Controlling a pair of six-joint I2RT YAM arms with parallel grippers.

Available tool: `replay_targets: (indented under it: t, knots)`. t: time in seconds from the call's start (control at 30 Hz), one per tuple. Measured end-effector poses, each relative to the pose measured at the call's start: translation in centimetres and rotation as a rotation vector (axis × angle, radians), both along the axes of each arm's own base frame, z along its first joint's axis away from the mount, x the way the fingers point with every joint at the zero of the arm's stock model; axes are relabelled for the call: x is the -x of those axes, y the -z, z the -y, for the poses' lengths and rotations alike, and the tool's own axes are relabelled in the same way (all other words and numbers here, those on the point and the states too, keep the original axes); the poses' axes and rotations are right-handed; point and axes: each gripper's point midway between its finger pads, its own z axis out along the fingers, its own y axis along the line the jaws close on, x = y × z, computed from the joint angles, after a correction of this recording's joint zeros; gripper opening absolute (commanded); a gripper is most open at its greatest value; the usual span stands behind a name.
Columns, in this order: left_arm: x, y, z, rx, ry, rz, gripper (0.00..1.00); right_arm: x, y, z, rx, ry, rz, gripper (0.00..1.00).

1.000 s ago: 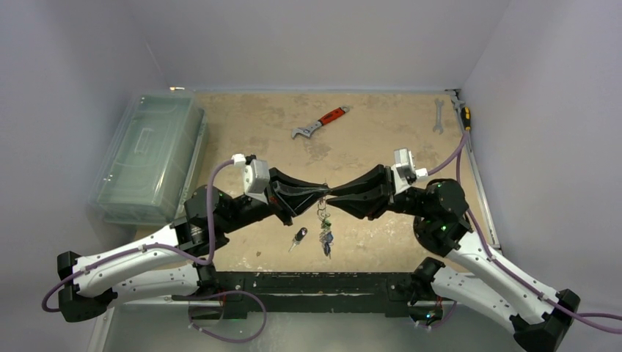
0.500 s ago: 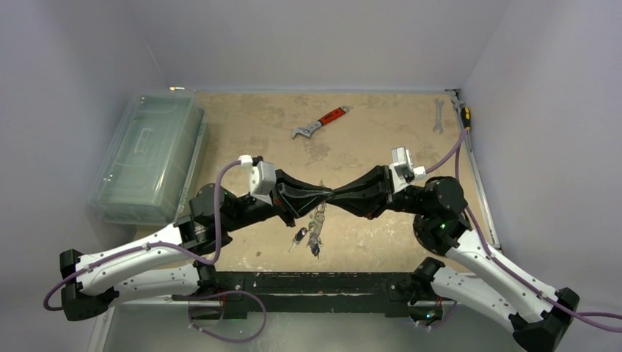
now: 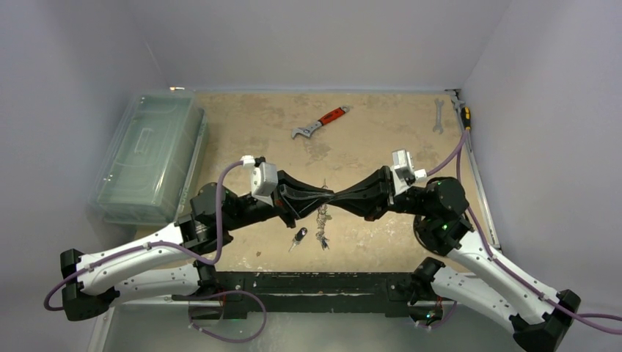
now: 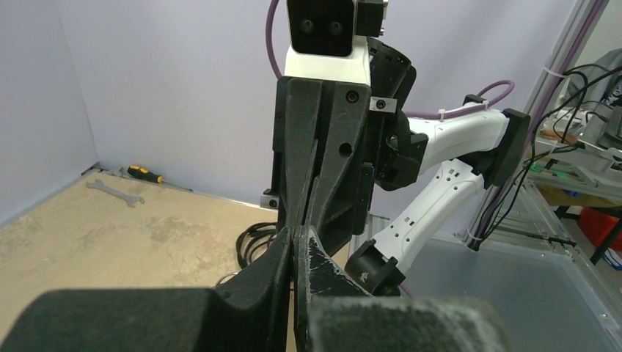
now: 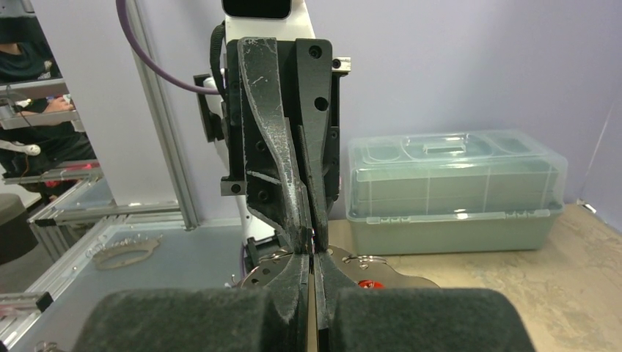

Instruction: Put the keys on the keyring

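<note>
Mid-table, left gripper [image 3: 323,195] and right gripper [image 3: 334,196] press shut tip-to-tip, keys [image 3: 321,222] dangling beneath; I fear separating unevenly drops them.

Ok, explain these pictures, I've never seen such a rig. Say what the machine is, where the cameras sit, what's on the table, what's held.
These are two robot arms bolted to a table, each ending in a two-finger gripper. One picture looks down from above; the other two come from wrist cameras, each looking along its own fingers at the other arm. On the table lie a red-handled wrench, a spanner, a black-headed key and, at the left, a clear plastic box. The left gripper and right gripper are shut, tip to tip, and a bunch of keys hangs there; what each pinches is hidden.
</note>
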Motion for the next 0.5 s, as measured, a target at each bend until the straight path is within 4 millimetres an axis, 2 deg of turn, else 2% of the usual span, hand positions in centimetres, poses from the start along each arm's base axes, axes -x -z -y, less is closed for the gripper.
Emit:
replay_targets:
  t: [0.17, 0.3, 0.5]
  knots:
    - [0.07, -0.13, 0.14, -0.001, 0.007, 0.003, 0.02, 0.16, -0.25, 0.20, -0.007, 0.004, 0.018, 0.00]
    - [-0.02, -0.45, 0.39, -0.008, 0.007, 0.013, 0.33, 0.20, -0.59, 0.48, -0.017, 0.018, 0.047, 0.00]
    - [-0.09, -0.42, 0.79, -0.018, 0.012, 0.013, 0.58, -0.49, -0.22, 0.62, -0.004, 0.066, 0.075, 0.00]
